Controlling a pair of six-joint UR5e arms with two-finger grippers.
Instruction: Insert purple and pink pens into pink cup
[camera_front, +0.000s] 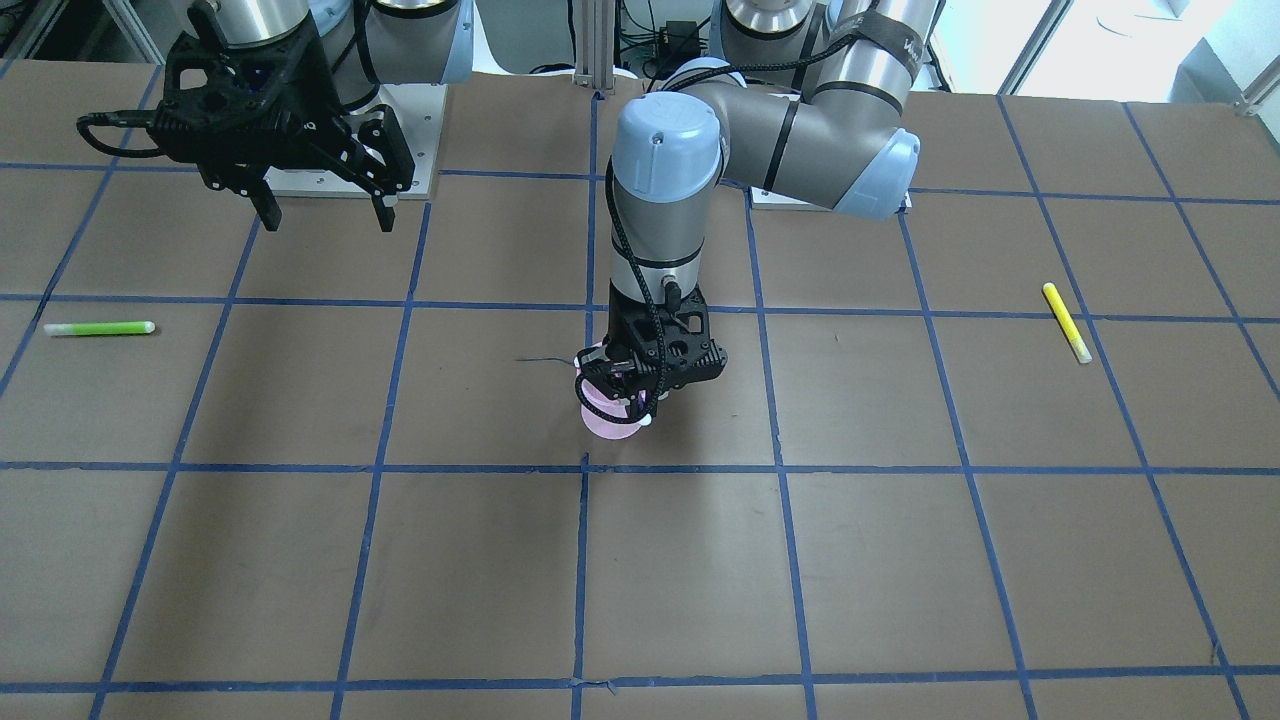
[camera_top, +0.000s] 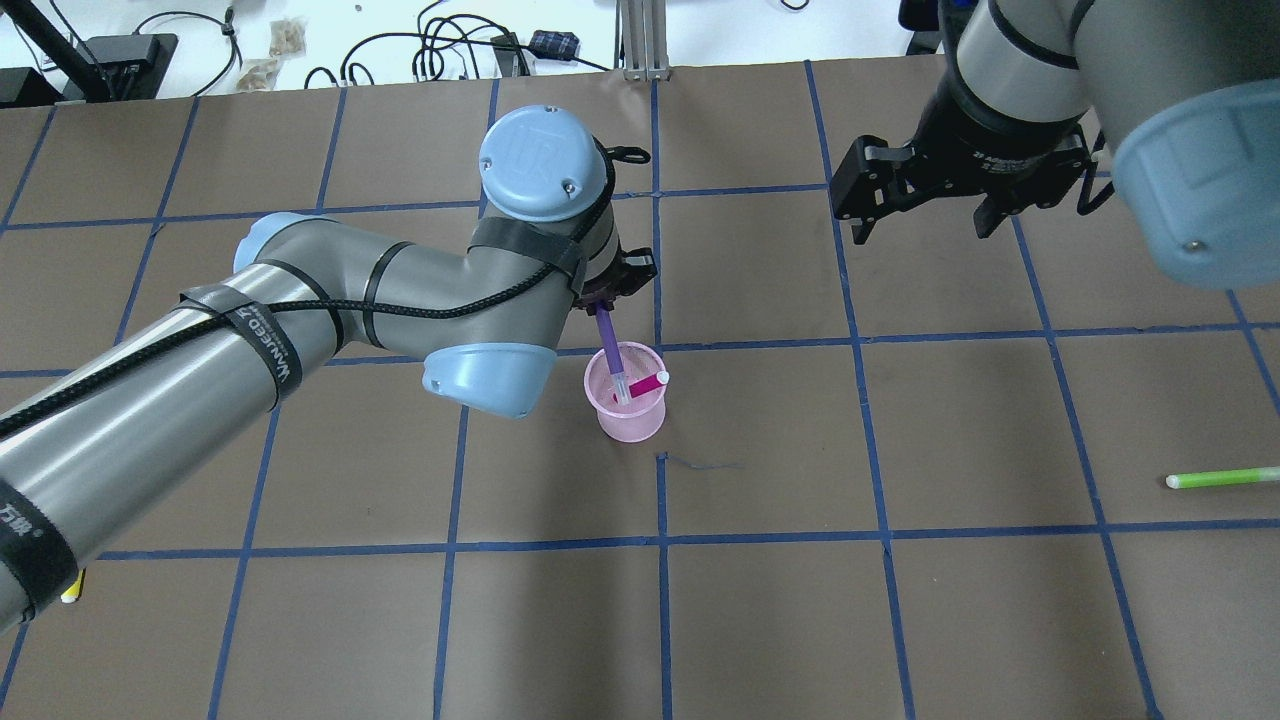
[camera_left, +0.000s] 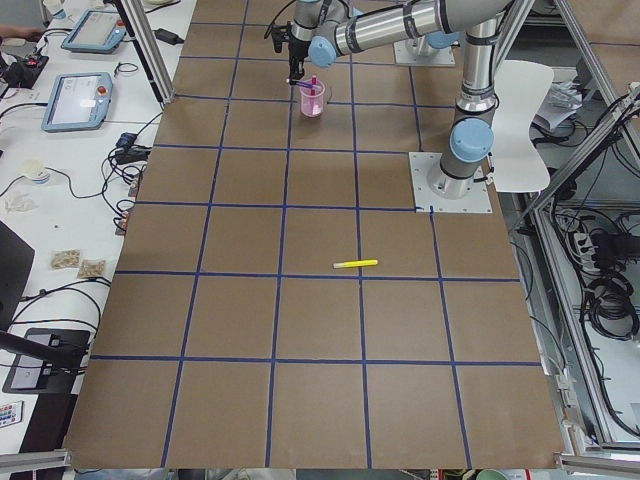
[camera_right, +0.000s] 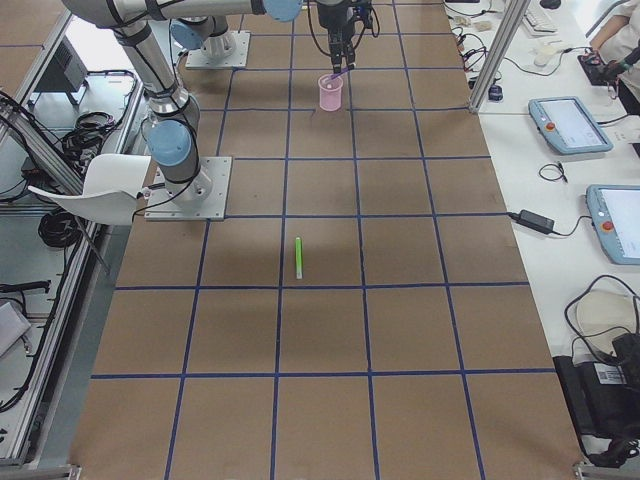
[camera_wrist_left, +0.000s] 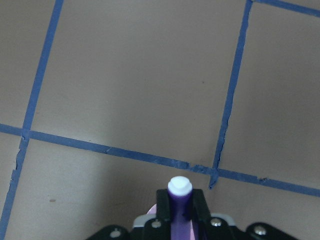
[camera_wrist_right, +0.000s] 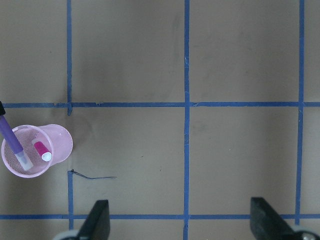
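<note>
Our left gripper (camera_wrist_left: 180, 209) is clamped on the slim purple plastic pen (camera_top: 609, 348). In its wrist view the two black fingers press either side of the barrel just below the white end cap. The pen hangs close to upright. In the overhead view its long axis runs from about 11 o'clock at the gripper to 5 o'clock at the tip, and the white tip is already past the rim of the translucent pink plastic cup (camera_top: 631, 426). The cup sits directly under the gripper, so we judge the next move to be a short drop or simply letting go. We cannot tell whether the tip touches the cup's floor.

The short magenta-pink pen (camera_top: 647, 382) already leans inside the cup with its white cap on the rim at about 3 o'clock. It is just beside the purple tip and is the only thing that might get nudged. The left arm is clearly the nearer one.

Our right gripper (camera_top: 921, 232) hangs with its fingers spread and nothing between them, at 2 o'clock from the cup and well apart from it.

A bright green pen (camera_top: 1222, 478) lies on the brown paper-covered counter (camera_top: 900, 610) far out at 3 to 4 o'clock. A yellow pen (camera_front: 1067, 322) lies on the opposite side. Neither blocks the path.
</note>
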